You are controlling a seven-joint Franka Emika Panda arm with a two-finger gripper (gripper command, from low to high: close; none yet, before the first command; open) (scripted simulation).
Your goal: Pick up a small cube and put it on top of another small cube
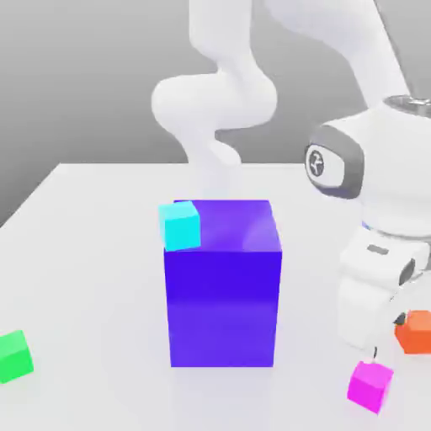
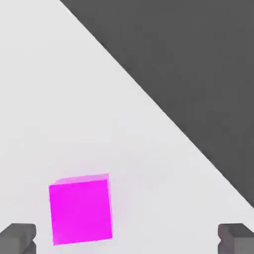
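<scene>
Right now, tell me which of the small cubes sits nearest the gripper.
The magenta cube: it lies just below the gripper, between its open fingertips in the hand view. The orange cube is beside it; the green and cyan cubes sit farther off.

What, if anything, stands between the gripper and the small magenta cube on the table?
Nothing visible does. In the hand view the magenta cube lies on bare table between the open fingertips, nearer one than the other. The orange cube sits beside it, apart.

The arm's white hand is covering the left part of the orange cube [image 1: 416,331], and the exterior view's right edge is cutting it off; the green cube [image 1: 14,355] is running off the left edge
</scene>
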